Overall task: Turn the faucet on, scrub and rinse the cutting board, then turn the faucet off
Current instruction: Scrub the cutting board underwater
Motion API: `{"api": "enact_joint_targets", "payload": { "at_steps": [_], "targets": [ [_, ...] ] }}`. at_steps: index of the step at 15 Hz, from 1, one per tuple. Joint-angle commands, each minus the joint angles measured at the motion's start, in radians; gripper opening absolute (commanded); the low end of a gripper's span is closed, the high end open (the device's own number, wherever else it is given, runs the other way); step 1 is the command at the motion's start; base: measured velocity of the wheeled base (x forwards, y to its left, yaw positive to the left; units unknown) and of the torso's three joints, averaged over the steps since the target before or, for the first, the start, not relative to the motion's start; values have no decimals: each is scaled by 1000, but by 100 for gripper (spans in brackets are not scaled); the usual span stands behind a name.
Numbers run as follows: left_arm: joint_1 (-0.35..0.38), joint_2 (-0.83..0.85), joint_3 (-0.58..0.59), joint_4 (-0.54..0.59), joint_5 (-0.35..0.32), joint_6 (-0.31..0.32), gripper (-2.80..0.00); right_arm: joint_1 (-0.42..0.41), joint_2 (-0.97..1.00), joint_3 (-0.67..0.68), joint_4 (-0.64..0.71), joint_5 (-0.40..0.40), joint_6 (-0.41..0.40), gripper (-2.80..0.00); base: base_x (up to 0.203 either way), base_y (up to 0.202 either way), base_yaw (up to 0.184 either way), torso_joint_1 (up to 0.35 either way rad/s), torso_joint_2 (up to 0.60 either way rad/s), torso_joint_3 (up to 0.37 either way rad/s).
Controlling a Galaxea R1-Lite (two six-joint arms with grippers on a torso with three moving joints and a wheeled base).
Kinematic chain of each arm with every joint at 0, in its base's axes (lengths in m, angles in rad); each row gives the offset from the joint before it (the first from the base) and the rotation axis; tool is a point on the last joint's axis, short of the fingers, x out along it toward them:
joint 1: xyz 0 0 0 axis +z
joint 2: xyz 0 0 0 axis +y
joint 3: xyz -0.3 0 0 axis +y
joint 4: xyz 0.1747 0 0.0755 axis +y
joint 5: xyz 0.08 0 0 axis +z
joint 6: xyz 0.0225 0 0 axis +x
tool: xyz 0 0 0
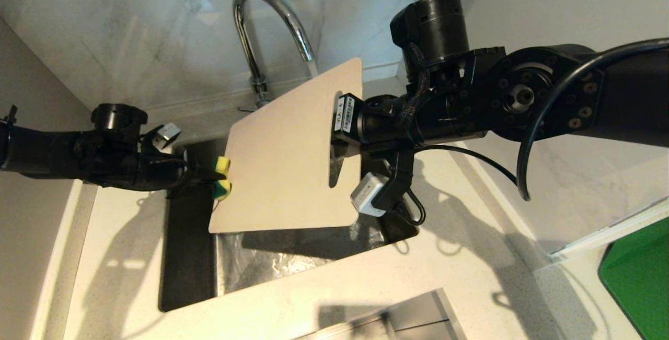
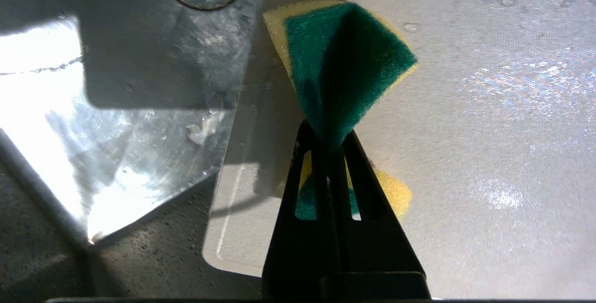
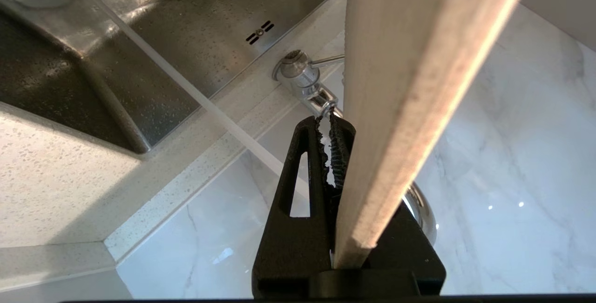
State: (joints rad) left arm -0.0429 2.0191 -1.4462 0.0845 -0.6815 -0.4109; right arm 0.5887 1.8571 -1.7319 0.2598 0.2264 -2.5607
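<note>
**Scrub stage: sponge on board, water running**

Head view: the large thin pale beige cutting board [image 1: 282,152] with slot handle hangs tilted over the steel sink [image 1: 272,267], under the tall chrome gooseneck faucet [image 1: 266,21]. The right pincer [image 1: 338,120] clamps the board at its handle edge. The left pincer [image 1: 211,175] is shut on a yellow-green sponge [image 1: 222,175] touching the board's left edge. Speckled white tabletop [image 1: 366,282] surrounds the sink.

Left wrist view: pincer clamped on sponge, pressed to the wet board face; drain visible beyond.

Right wrist view: board edge held in the jaws; a water stream falls into the sink, faucet base and thin lever behind.

Judgement: faucet on, scrubbing underway; rinsing and shutting off remain.
</note>
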Motion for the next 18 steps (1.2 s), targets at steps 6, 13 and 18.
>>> {"api": "enact_joint_targets", "payload": {
  "at_steps": [6,13,18],
  "targets": [
    [-125,-143,-26,4,-22,-127,-280,0,1,11,-1,1,10,-280,0,0,0,0,0,0],
    [-393,-137,-283,13,15,-327,-280,8,-1,15,-1,4,10,-280,0,0,0,0,0,0],
    [-362,-62,-347,69,40,-335,-280,14,-1,14,-1,4,11,-280,0,0,0,0,0,0]
  ]
}}
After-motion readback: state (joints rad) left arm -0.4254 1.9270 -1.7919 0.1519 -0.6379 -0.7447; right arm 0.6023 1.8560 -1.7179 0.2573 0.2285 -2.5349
